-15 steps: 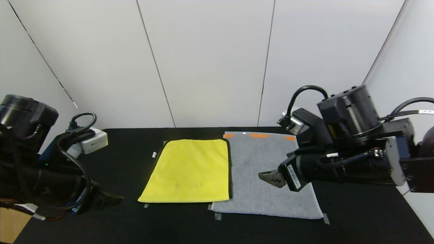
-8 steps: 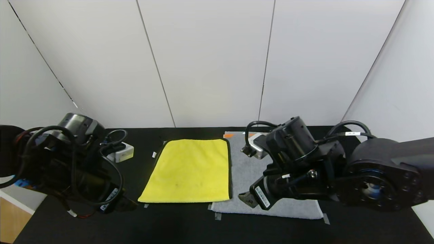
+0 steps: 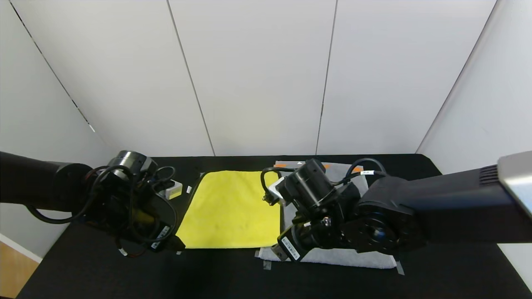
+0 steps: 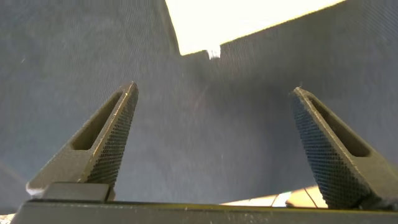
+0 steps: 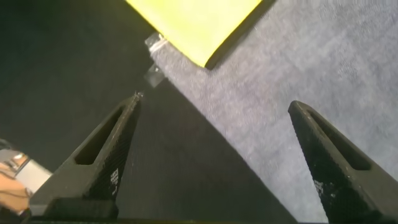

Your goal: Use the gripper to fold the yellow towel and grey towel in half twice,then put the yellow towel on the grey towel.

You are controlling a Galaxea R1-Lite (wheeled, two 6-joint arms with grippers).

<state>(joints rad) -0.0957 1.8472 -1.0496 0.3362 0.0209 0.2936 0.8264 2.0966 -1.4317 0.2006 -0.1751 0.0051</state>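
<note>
The yellow towel [image 3: 232,209] lies flat on the black table. Beside it on the right lies the grey towel [image 3: 357,259], mostly hidden by my right arm; its orange band shows at the far end. My left gripper [image 3: 176,245] hangs open just off the yellow towel's near left corner [image 4: 242,18], with only black table between its fingers [image 4: 112,130]. My right gripper [image 3: 277,253] is open low over the grey towel's near left corner [image 5: 311,74], next to the yellow towel's near right corner [image 5: 199,25]. Neither gripper holds anything.
Small tape marks [image 5: 155,43] sit on the black table [image 3: 124,270] at the towels' corners. A small white tag [image 3: 189,189] lies left of the yellow towel. White wall panels stand behind the table. The table's left edge drops to a wooden floor [image 3: 12,274].
Both arms have swung inward and down, the left to the yellow towel's near left corner, the right across the grey towel to its near left corner. Both grippers stayed open.
</note>
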